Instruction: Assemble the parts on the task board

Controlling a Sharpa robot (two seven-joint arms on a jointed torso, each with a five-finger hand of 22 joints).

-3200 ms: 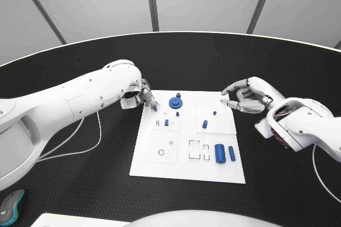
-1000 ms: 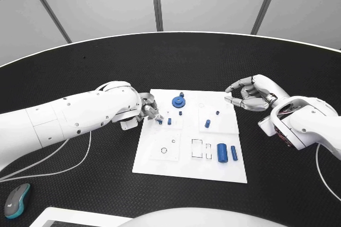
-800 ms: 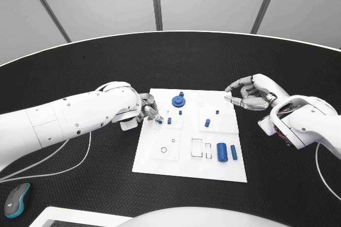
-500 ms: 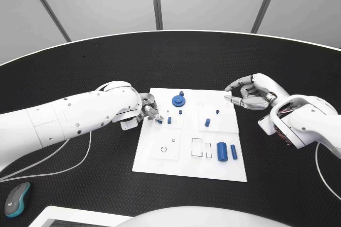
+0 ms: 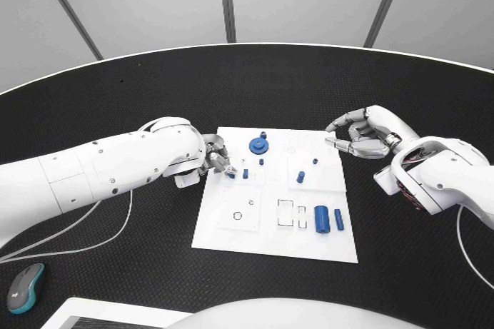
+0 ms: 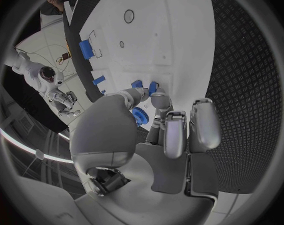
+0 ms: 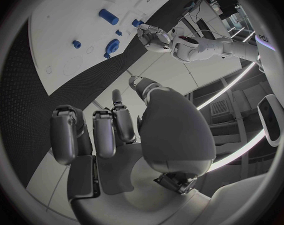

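While my left hand (image 5: 213, 156) pinches a small blue part (image 6: 153, 87) at the task board (image 5: 276, 238), fingertips together, right hand (image 5: 360, 135) beside it, curled, holding nothing.

Left hand (image 5: 214, 160) pinching, right hand (image 5: 360, 138) curled, empty

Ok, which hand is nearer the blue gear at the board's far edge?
Left. The left hand sits at the board's left edge beside the gear; the right hand hovers off the right edge.
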